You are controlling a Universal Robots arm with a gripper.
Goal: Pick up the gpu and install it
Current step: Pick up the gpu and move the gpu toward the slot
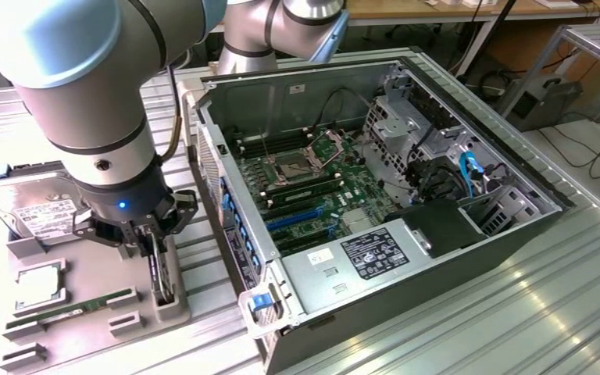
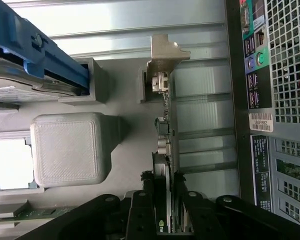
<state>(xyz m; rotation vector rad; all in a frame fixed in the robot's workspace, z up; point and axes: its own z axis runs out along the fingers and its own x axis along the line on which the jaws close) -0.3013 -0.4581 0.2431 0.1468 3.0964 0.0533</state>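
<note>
Ribbed aluminium counter (image 1: 550, 312), lab benches behind. Open black PC case (image 1: 383, 195) lies on it, motherboard exposed. Matte grey printed holder (image 1: 91, 316) sits beside the case, on the exterior view's left. The gpu (image 1: 162, 275), a thin card with a silvery bracket, stands on edge in the slot along the holder's case-side edge. The claw (image 1: 152, 246) is closing on its top edge.
</note>
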